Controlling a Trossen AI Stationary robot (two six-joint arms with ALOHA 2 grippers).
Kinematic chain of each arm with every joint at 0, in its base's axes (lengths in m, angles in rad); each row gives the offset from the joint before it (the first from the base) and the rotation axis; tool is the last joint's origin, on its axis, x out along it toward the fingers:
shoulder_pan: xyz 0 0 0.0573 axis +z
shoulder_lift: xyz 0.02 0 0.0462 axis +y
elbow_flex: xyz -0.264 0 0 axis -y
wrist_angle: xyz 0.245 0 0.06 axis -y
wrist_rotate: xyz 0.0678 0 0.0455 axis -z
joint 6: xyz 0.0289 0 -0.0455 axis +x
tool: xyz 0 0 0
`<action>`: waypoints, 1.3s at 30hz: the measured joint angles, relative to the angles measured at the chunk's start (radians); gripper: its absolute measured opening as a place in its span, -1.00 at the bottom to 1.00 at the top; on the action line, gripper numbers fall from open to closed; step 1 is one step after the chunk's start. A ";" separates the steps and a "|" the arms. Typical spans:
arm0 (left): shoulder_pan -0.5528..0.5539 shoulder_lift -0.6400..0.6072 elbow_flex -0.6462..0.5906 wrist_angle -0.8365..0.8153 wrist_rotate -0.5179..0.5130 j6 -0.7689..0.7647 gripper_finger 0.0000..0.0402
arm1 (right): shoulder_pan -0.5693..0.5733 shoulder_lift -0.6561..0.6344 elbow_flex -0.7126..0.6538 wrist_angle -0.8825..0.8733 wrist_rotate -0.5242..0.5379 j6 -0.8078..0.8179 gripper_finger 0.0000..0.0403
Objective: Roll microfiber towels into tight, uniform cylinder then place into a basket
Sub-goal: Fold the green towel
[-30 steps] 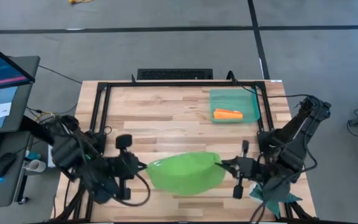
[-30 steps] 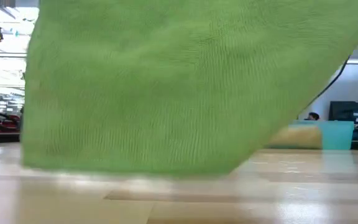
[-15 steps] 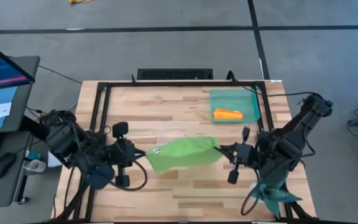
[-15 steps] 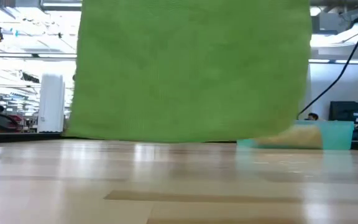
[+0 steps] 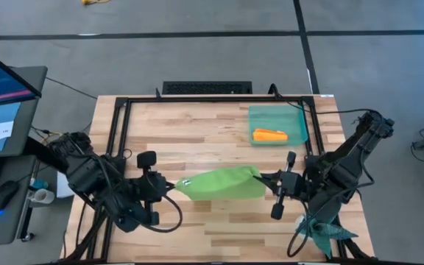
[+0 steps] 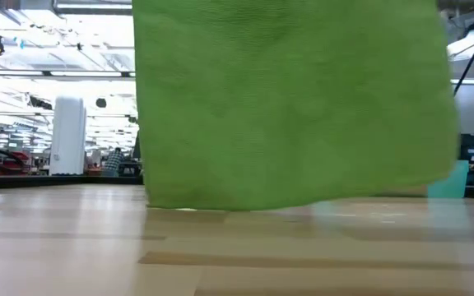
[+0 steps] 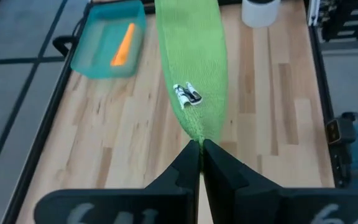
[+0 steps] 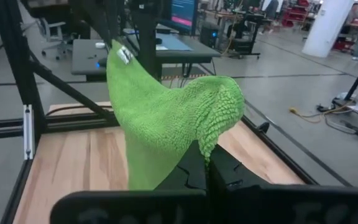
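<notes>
A lime green microfiber towel [image 5: 223,182] hangs stretched between my two grippers above the middle of the table. In the low view the green towel [image 6: 295,99] drops like a curtain, its lower edge close to the tabletop. My left gripper [image 5: 174,188] is shut on its left end and my right gripper [image 5: 260,177] is shut on its right end. At the far right stands the teal basket [image 5: 294,118], with a rolled orange towel [image 5: 269,135] lying in it. My left gripper pinches the towel's left upper corner [image 7: 194,135] between its two fingers, close to the white tag [image 7: 187,94]. The fingers slant down from the table's left. The cloth runs away from them, drawn into a narrow band. My right gripper pinches the towel's right upper corner [image 8: 213,144] between its two fingers, the cloth bunched into a fold above them. The fingers come nearly level from the table's right. The towel runs from there toward the other gripper and hangs down.
A dark teal spiky cloth [image 5: 322,230] lies at the near right corner under my right arm. A black frame [image 5: 120,118] borders the table. Bare wood lies at the far left, and along the near edge below the towel.
The towel, which billowed wide toward the near edge, has swung back and now hangs as a narrower, straighter sheet. Both grippers have gone a little toward the far edge, staying shut on its ends. In the low view its lower edge rose and came down again.
</notes>
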 joint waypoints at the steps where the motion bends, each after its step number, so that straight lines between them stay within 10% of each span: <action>1: 0.000 0.000 -0.008 -0.001 0.001 -0.006 -0.98 | 0.005 0.000 0.000 0.000 0.000 0.000 -0.96; 26: -0.119 0.026 -0.025 0.292 0.076 -0.165 -0.98 | 0.166 0.055 0.001 0.265 -0.042 -0.076 -0.96; 34: -0.126 0.019 0.083 0.253 0.027 -0.241 -0.98 | 0.172 0.055 0.001 0.335 -0.025 -0.078 -0.98; 39: -0.090 0.034 0.042 -0.008 -0.107 -0.334 -0.98 | 0.105 0.055 0.001 0.045 0.057 0.079 -0.97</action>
